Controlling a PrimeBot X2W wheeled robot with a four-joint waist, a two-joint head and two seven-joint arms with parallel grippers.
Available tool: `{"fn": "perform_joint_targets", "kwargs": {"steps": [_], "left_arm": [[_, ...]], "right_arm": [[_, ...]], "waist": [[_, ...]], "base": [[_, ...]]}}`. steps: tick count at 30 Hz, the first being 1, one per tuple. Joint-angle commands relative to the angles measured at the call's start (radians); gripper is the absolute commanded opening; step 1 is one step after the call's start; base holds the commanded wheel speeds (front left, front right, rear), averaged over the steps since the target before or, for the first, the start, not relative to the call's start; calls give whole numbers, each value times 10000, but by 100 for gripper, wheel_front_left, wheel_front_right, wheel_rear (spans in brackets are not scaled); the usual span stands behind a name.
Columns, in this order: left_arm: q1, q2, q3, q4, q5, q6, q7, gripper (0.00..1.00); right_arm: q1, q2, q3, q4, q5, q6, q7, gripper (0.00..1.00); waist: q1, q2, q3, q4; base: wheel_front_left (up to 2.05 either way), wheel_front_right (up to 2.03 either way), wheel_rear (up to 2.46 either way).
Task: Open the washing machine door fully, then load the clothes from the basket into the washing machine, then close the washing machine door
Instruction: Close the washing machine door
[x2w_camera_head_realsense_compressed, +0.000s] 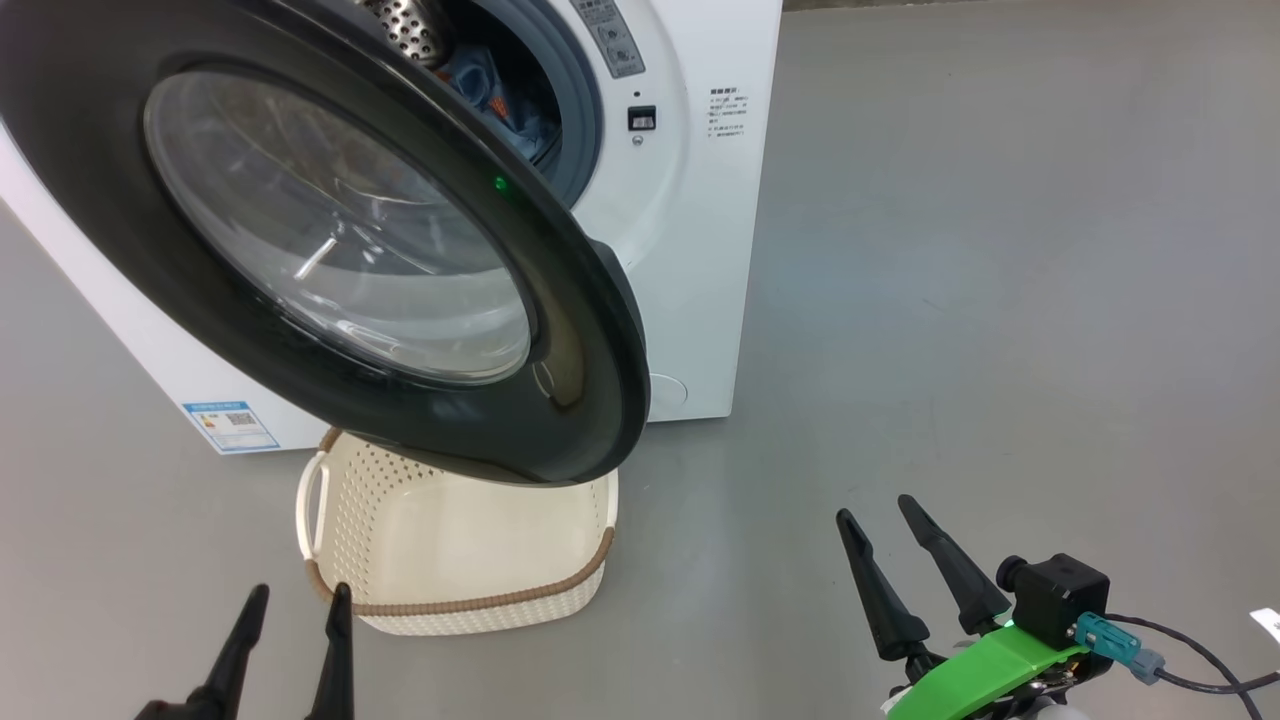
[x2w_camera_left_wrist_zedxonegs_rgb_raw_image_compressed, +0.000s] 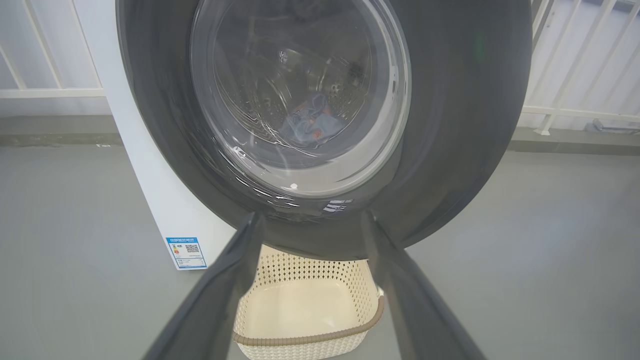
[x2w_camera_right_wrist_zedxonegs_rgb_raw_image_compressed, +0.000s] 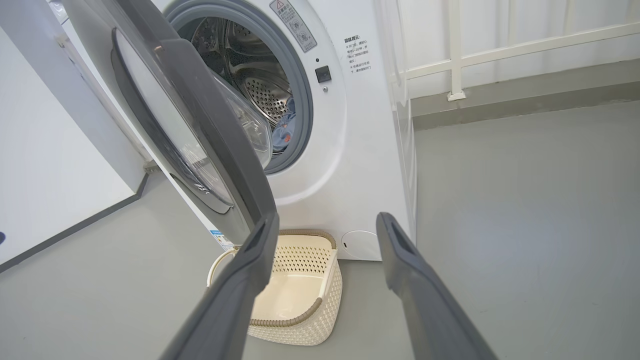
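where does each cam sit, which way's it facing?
Head view: on the head, looking forward-down at the glossy black round door and cream perforated plastic basket; left claw, right claw.
Left wrist view: left arm, facing the door's glass head-on; own fingers.
Right wrist view: right arm, looking past the door's edge into the white washing machine; own fingers.
All share the empty basket.

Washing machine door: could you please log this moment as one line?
washing machine door: open | clothes: in drum | basket: empty | left fingers: open, empty | right fingers: open, empty
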Motion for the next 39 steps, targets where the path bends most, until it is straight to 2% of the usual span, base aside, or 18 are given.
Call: {"fn": "perform_joint_targets", "kwargs": {"steps": [1, 31, 32, 33, 34, 39], "left_arm": [[-32, 43, 377, -219, 109, -15, -62, 100], [-212, -84, 1093, -340, 228, -15, -62, 100], [-220, -85, 1104, -339, 212, -15, -62, 100], [-227, -85, 1112, -333, 201, -15, -62, 100], [-233, -85, 1118, -327, 192, -15, -62, 100], [-283, -86, 1140, -330, 149, -15, -62, 100]], "right_arm": [[25, 53, 178, -295, -174, 16, -129, 100], [132, 313, -483, -358, -1184, 16, -25, 100], [137, 323, -492, -359, -1175, 16, -6, 93], [140, 332, -492, -356, -1158, 16, 18, 49], [154, 340, -469, -342, -1110, 16, 67, 0], [144, 364, -466, -551, -1012, 16, 37, 0]], "waist": [[0, 0, -1, -1], [0, 0, 236, -10], [0, 0, 241, -11], [0, 0, 245, -11], [0, 0, 249, -7], [0, 0, 296, 27]], "base": [[0, 0, 0], [0, 0, 0], [0, 0, 0], [0, 0, 0], [0, 0, 0], [0, 0, 0]]}}
